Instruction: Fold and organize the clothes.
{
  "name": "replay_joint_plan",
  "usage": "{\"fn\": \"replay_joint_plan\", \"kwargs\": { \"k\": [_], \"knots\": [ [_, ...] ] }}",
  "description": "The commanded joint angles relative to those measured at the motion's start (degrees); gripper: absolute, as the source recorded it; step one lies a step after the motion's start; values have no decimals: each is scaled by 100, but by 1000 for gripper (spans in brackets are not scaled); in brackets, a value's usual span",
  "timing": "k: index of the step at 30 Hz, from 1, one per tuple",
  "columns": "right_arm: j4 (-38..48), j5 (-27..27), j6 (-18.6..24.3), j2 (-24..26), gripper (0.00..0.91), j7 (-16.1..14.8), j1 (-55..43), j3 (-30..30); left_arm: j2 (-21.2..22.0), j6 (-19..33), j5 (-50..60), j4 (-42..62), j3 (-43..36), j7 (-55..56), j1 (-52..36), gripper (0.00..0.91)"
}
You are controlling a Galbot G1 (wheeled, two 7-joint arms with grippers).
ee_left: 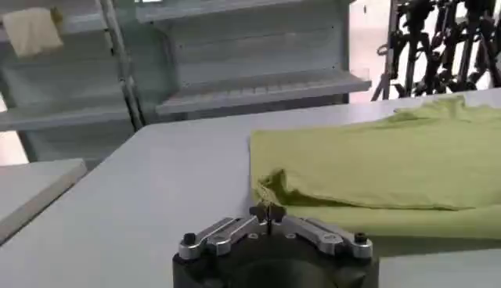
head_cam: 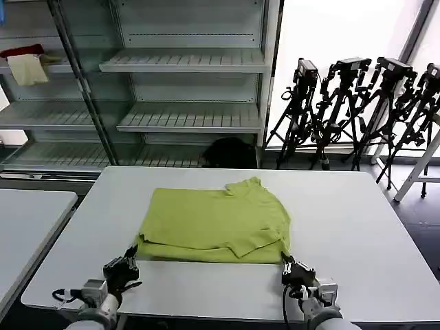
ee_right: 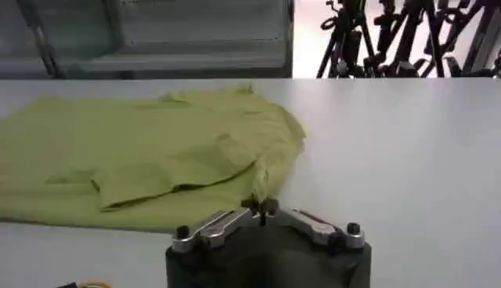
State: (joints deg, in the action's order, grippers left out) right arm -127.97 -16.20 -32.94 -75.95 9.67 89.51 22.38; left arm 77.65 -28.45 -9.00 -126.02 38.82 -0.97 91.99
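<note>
The clothes are one lime-green T-shirt [head_cam: 216, 223], lying folded into a flat rectangle in the middle of the white table [head_cam: 357, 227], with a sleeve lapped over on the right side. My left gripper [head_cam: 129, 260] sits at the shirt's near left corner. In the left wrist view the left gripper [ee_left: 268, 210] is shut, pinching the puckered corner of the T-shirt [ee_left: 376, 164]. My right gripper [head_cam: 289, 265] is at the near right corner. In the right wrist view the right gripper [ee_right: 261, 206] is shut on a thin ridge of the T-shirt [ee_right: 141, 149] hem.
Metal shelves [head_cam: 185, 62] stand behind the table, with a beige cloth [head_cam: 27, 69] and a dark red cloth [head_cam: 22, 50] on the upper left shelf. Camera tripods [head_cam: 357, 103] cluster at the back right. A second table [head_cam: 27, 213] is on the left.
</note>
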Motion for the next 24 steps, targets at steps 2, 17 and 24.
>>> {"fn": "replay_joint_plan", "kwargs": {
  "k": [2,17,24],
  "knots": [
    [-477,-50,-26,13,0,283,581,-149,-3,-130,-516,-810,654,168,1249,0],
    [-674,325,-14,-150,907,358,862,-434,35,-17,-235,-594,579,167,1265,907],
    [-731,373,-13,-210,907,437,758,-501,114,-52,51,-751,555,204,1069,907]
  ]
}}
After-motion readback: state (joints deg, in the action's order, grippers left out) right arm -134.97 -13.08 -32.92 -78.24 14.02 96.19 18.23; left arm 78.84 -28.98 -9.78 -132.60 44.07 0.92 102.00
